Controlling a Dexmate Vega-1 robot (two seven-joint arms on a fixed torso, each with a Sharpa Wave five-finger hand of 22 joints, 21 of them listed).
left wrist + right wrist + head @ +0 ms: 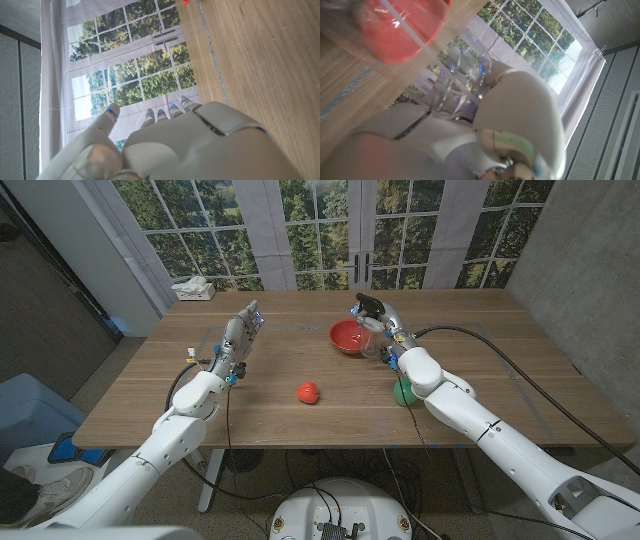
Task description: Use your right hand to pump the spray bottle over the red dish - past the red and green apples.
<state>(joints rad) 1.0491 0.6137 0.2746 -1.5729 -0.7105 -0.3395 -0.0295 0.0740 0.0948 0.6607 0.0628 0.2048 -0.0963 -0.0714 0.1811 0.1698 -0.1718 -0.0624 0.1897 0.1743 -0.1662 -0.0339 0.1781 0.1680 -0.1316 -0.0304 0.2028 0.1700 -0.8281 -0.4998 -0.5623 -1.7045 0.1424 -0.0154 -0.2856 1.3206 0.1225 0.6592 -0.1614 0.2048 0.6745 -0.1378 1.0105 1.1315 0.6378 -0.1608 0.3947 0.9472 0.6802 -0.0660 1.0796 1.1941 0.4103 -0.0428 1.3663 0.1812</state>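
Observation:
My right hand (pixel 385 330) grips a clear spray bottle (pixel 372 328) with a black pump head, held up at the near right rim of the red dish (pixel 348 337). In the right wrist view the clear bottle (pixel 440 75) runs through my right hand's fingers (pixel 465 65), with the red dish (pixel 400 30) seen through it. A red apple (pixel 309 392) lies at mid table, nearer me. A green apple (pixel 403 393) shows partly behind my right forearm. My left hand (pixel 240 338) stands raised over the table's left part, fingers apart, holding nothing.
A white tissue box (pixel 194 289) sits at the far left corner of the wooden table (pixel 480 330). Windows with trees stand behind the table. A cable (pixel 520 370) runs across the right side. In the left wrist view my left hand (pixel 165 145) points toward the windows.

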